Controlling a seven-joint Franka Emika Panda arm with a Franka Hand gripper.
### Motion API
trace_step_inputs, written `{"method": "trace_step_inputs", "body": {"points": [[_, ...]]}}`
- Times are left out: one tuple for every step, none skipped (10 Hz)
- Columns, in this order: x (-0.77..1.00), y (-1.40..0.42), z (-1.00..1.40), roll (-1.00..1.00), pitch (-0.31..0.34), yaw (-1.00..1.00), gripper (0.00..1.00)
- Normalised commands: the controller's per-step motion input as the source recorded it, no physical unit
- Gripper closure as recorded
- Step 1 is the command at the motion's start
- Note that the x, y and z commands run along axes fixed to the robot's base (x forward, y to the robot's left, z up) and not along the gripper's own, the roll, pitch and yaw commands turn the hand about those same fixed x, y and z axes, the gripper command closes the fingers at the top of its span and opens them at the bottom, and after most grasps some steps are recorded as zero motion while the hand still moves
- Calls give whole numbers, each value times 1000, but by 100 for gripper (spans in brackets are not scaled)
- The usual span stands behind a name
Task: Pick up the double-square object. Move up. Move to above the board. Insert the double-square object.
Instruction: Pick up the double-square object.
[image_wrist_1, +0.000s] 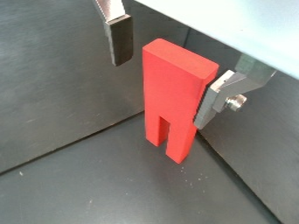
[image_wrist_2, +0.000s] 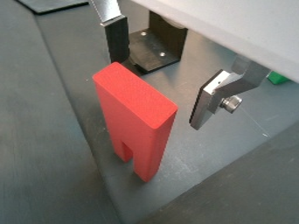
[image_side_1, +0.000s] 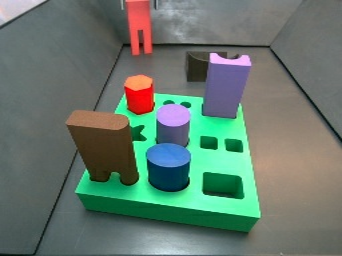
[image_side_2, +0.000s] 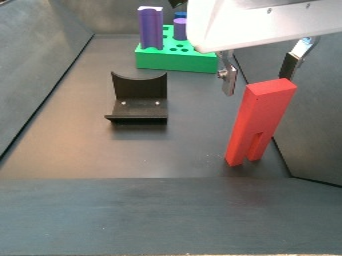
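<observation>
The double-square object (image_wrist_1: 176, 92) is a tall salmon-red block with two square legs, standing upright on the dark floor. It also shows in the other wrist view (image_wrist_2: 135, 118) and in both side views (image_side_1: 139, 25) (image_side_2: 259, 120). My gripper (image_wrist_1: 163, 87) is open and low around the block's top, with one finger (image_wrist_1: 118, 39) apart from it and the other finger (image_wrist_1: 214, 101) close beside it. The gripper shows in another wrist view (image_wrist_2: 159, 87) and a side view (image_side_2: 259, 80). The green board (image_side_1: 147, 200) lies far from the block.
On the board stand a brown notched block (image_side_1: 103, 145), a red hexagonal peg (image_side_1: 139, 95), a purple cylinder (image_side_1: 173, 125), a blue cylinder (image_side_1: 167, 165) and a tall purple block (image_side_1: 227, 85). The fixture (image_side_2: 138, 98) stands between block and board. Grey walls enclose the floor.
</observation>
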Motion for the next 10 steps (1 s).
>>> {"method": "trace_step_inputs", "body": {"points": [[137,289,-131,13,0,194,0],[160,331,-166,63,10,80,0],[74,291,-214,87,10,0,0],[0,169,-254,50,0,0,0],[0,77,-306,50,0,0,0],[0,49,-311,67,0,0,0],[-40,46,-277,31,-4,0,0],[-120,69,-131,-26,-59,0,0],[-111,69,0,-99,-107,0,0],[-94,37,0,-184,-164,-40,0]]}}
